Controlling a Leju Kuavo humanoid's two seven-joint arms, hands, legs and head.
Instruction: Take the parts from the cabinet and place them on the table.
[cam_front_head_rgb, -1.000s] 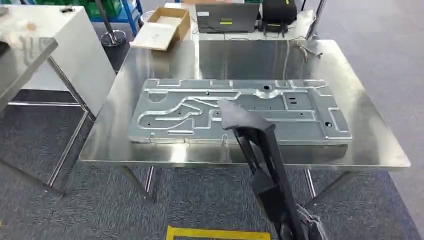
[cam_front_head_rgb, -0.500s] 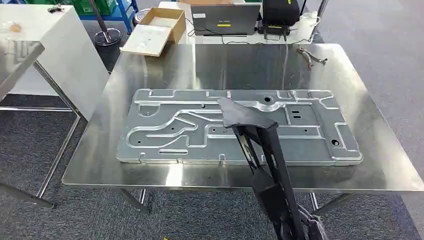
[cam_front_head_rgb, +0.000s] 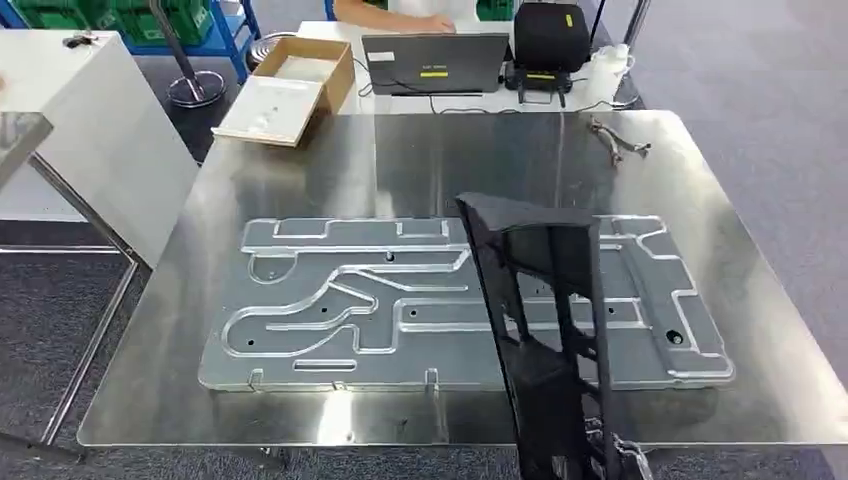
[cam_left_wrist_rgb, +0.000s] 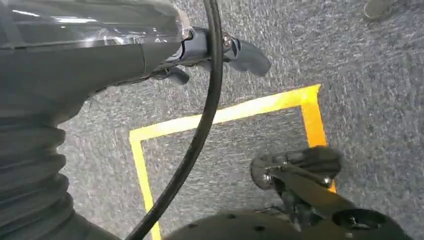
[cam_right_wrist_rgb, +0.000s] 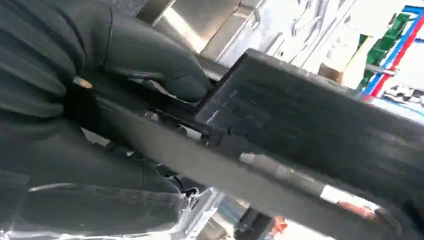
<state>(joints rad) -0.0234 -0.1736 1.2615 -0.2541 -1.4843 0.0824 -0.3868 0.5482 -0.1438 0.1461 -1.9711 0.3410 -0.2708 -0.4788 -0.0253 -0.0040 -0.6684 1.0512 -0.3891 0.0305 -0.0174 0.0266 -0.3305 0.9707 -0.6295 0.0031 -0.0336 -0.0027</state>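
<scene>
Black plastic frame (cam_front_head_rgb: 545, 330) rising from the lower edge of the head view, tilted, its top end over the near half of the steel table (cam_front_head_rgb: 300, 180). Beneath it, lying flat on that table, a wide stamped metal panel (cam_front_head_rgb: 340, 320). Farther back, a laptop (cam_front_head_rgb: 432, 62), a black bag (cam_front_head_rgb: 550, 38) and an open cardboard box (cam_front_head_rgb: 290, 85); a small metal tool (cam_front_head_rgb: 617, 138) near the far right corner.

From the left wrist: left hand (cam_left_wrist_rgb: 220, 50) hanging over grey carpet and a yellow taped square (cam_left_wrist_rgb: 220, 117), fingers curled in loosely, nothing in them.

From the right wrist: right hand (cam_right_wrist_rgb: 125, 75) wrapped round a bar of the black frame, thumb (cam_right_wrist_rgb: 155, 62) pressed on top, dark fingers (cam_right_wrist_rgb: 120, 160) closed underneath, the grip looking firm. Table edge and panel blurred behind.

Step in hand, by judgement: carrying the part to the table, set-down not yet done. Next move likely calls for reaching further forward, lowering the frame until it rests flat on the panel or on bare steel beside it, then easing the fingers apart. Worth watching: the long frame tipping or sliding on smooth metal once let go.
</scene>
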